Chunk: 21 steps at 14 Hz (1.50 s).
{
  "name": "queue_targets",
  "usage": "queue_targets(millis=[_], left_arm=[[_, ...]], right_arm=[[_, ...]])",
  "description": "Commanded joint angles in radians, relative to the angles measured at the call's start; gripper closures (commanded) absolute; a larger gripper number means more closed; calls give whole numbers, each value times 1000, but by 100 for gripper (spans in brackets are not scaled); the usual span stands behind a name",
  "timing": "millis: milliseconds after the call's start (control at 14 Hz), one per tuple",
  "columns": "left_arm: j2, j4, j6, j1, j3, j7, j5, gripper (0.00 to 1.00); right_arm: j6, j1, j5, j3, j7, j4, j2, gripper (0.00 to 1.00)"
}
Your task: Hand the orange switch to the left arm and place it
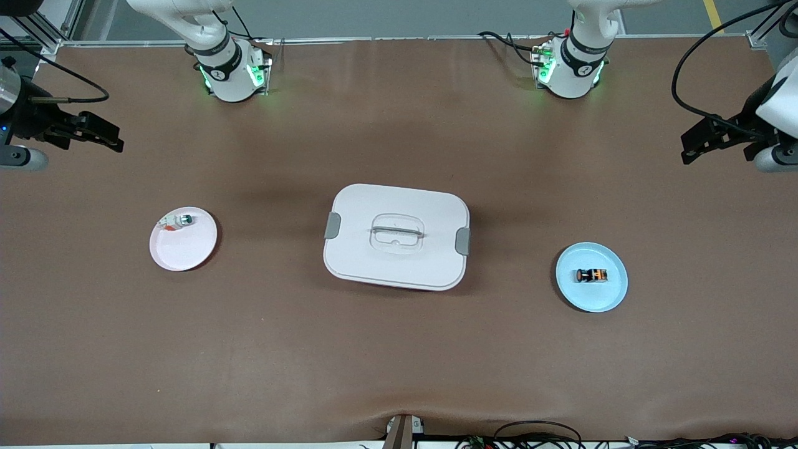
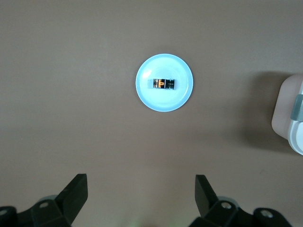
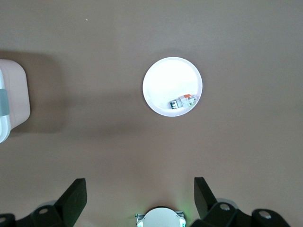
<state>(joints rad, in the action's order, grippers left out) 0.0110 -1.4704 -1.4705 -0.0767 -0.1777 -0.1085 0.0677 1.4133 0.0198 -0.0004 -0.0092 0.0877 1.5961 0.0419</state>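
White box (image 1: 397, 262) with grey clips, light-blue plate (image 1: 608, 296), pink plate (image 1: 181, 252), brown table (image 1: 399, 362)

Orange switch (image 2: 164, 84) lying flat in the middle of a light-blue plate (image 2: 147, 94) on the table (image 2: 71, 94), left gripper (image 2: 141, 194) wide open above, box (image 2: 289, 113) corner peeking in.

We see a brown table (image 1: 399, 362) carrying three items — a white box (image 1: 396, 262) at centre, a pink plate (image 1: 181, 249) toward the right arm's end, a blue plate (image 1: 592, 296) toward the left arm's.
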Motion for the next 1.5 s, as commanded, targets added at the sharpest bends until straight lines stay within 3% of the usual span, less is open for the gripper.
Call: queue_targets(millis=[0,143,786,1429], left_arm=[[-52,-42,10,14,17,-8,-20,0],[-49,-42,15,3,17,-2,-67,0],[-124,-105,15,3,12,-11,-71,0],[-114,-82,16,2,18,-2,-57,0]], right_arm=[[19,-21,14,6,-14,33,29,0],[32,-21,14,6,-14,31,38,0],[61,-29,57,5,-8,34,62,0],[102,-29,70,6,-3,91,104,0]])
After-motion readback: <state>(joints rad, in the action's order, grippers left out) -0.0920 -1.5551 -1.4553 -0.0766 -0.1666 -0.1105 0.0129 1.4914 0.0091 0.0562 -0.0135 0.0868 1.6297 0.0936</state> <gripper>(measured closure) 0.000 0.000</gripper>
